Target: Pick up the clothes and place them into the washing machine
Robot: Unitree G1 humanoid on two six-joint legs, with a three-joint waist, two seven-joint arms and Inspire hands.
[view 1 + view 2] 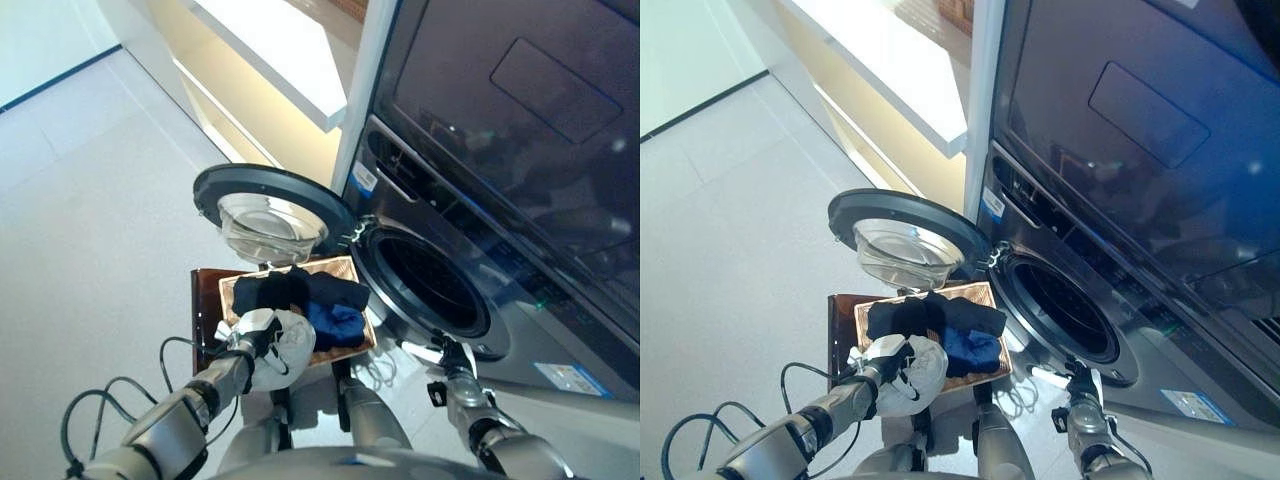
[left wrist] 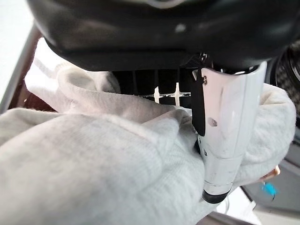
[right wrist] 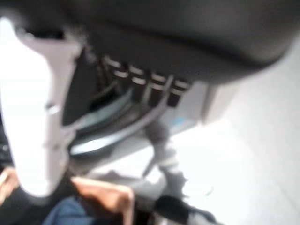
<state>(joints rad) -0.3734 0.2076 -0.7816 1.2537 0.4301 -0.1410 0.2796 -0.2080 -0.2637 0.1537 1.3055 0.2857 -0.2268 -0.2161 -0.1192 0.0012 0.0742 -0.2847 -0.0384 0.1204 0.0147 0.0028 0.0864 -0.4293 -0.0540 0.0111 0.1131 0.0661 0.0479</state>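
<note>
Gripping a pale garment (image 1: pixel 283 345), the left robot hand (image 1: pixel 245 343) is mid-pickup. Next: carry it right into the open drum (image 1: pixel 430 282). Right robot hand (image 1: pixel 457 362) probably relaxed.

Location: domestic laundry area. A front-loading washing machine (image 1: pixel 430 285) stands with its round door (image 1: pixel 268 212) swung open, a second dark-fronted appliance (image 1: pixel 520 110) stacked above it. A basket (image 1: pixel 345 268) of clothes (image 1: pixel 310 300) sits before the drum. Pale floor tiles (image 1: pixel 90 200) and white shelving (image 1: pixel 275 50) adjoin.

Right robot hand (image 3: pixel 140 56) (blurred), washing machine (image 3: pixel 187 112), blue clothes (image 3: pixel 65 213)
</note>
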